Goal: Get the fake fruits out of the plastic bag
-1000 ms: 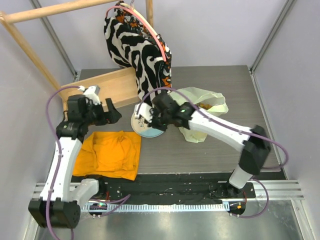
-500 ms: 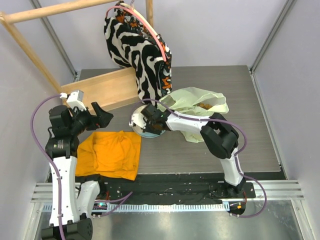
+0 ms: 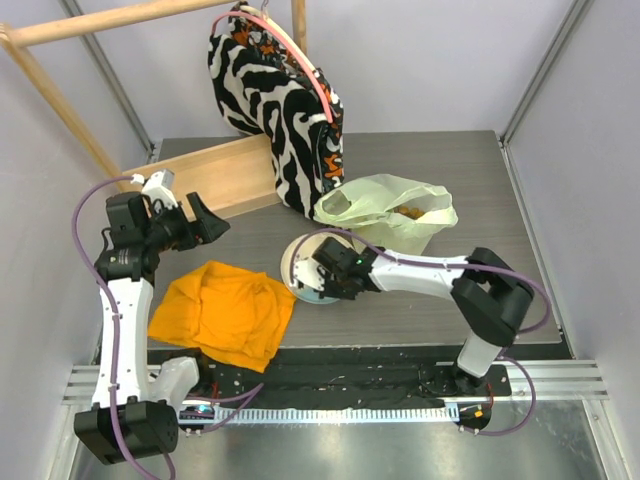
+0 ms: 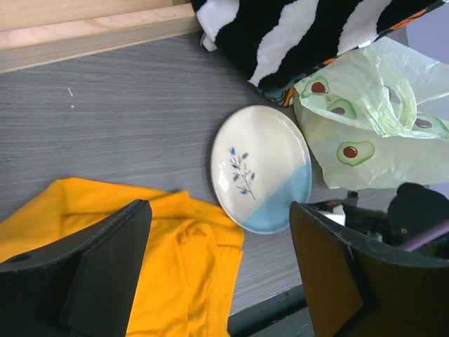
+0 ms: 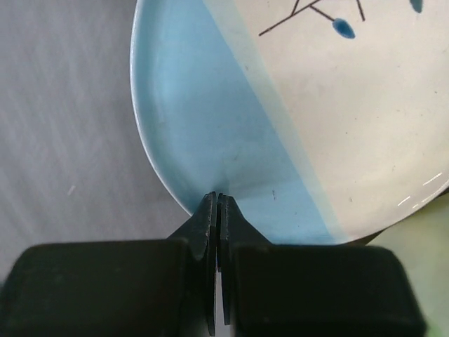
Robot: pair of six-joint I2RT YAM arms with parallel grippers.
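The pale-green plastic bag [image 3: 388,207] lies at the back right of the table with its mouth open. A brownish fake fruit [image 3: 408,212] shows inside; the other fruits are hidden. The bag also shows in the left wrist view [image 4: 372,126], printed with avocado spots. My right gripper [image 3: 322,281] is shut on the near rim of the white-and-blue plate [image 3: 303,258], left of the bag. The right wrist view shows its jaws [image 5: 217,201] pinched together on the plate's [image 5: 295,105] blue edge. My left gripper [image 3: 198,216] is open and empty, raised above the table's left side.
A zebra-patterned cloth bag [image 3: 280,110] hangs from a wooden frame at the back, to the left of and behind the plastic bag. A wooden board [image 3: 205,178] stands at the back left. An orange cloth [image 3: 225,312] lies at the front left, next to the plate [image 4: 259,165].
My right arm has swung round and drawn the plate a little toward the front, away from the zebra bag. My left gripper has shifted slightly. The orange cloth has shifted a little.
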